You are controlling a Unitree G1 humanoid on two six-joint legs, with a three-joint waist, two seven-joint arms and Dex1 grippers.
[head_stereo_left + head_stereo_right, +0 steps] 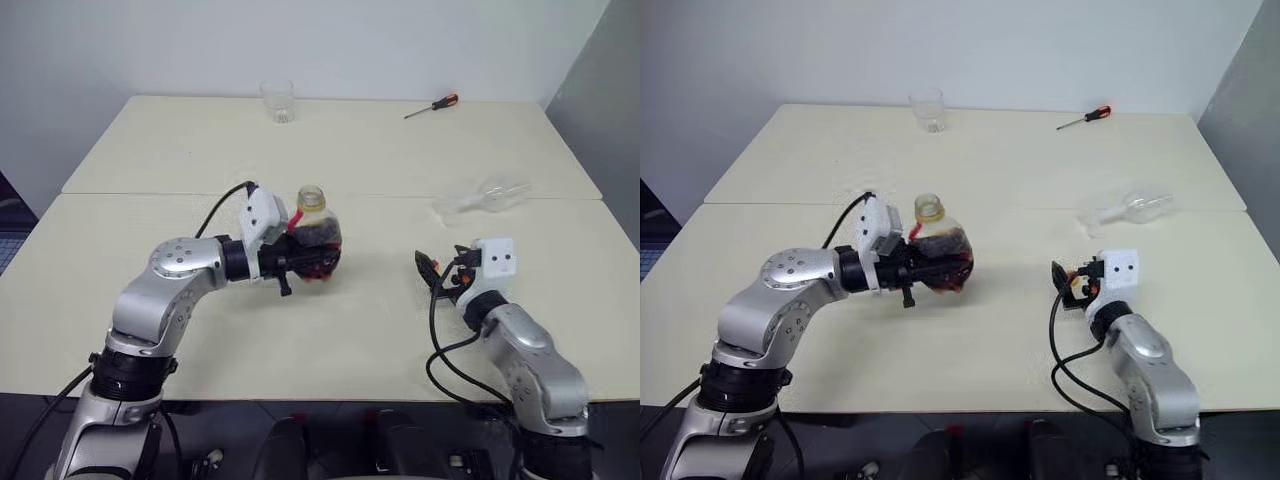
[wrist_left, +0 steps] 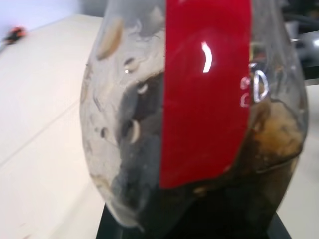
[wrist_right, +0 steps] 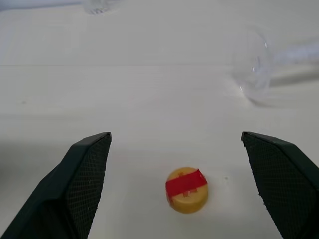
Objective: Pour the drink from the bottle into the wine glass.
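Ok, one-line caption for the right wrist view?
Open right gripper over the yellow cap on the table; wine glass lying on its side beyond.

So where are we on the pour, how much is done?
Done: the bottle is uncapped; its yellow cap lies on the table between the open right gripper's fingers. In hand: the left gripper is shut on the bottle, upright, drink inside. Left: the wine glass lies on its side and holds no drink; it needs standing up, then the pour.

One bottle [image 1: 316, 235]; one cap [image 3: 187, 189]; one wine glass [image 1: 483, 196]; one tumbler [image 1: 278, 100] — one screwdriver [image 1: 433, 105]; two tables [image 1: 180, 150].
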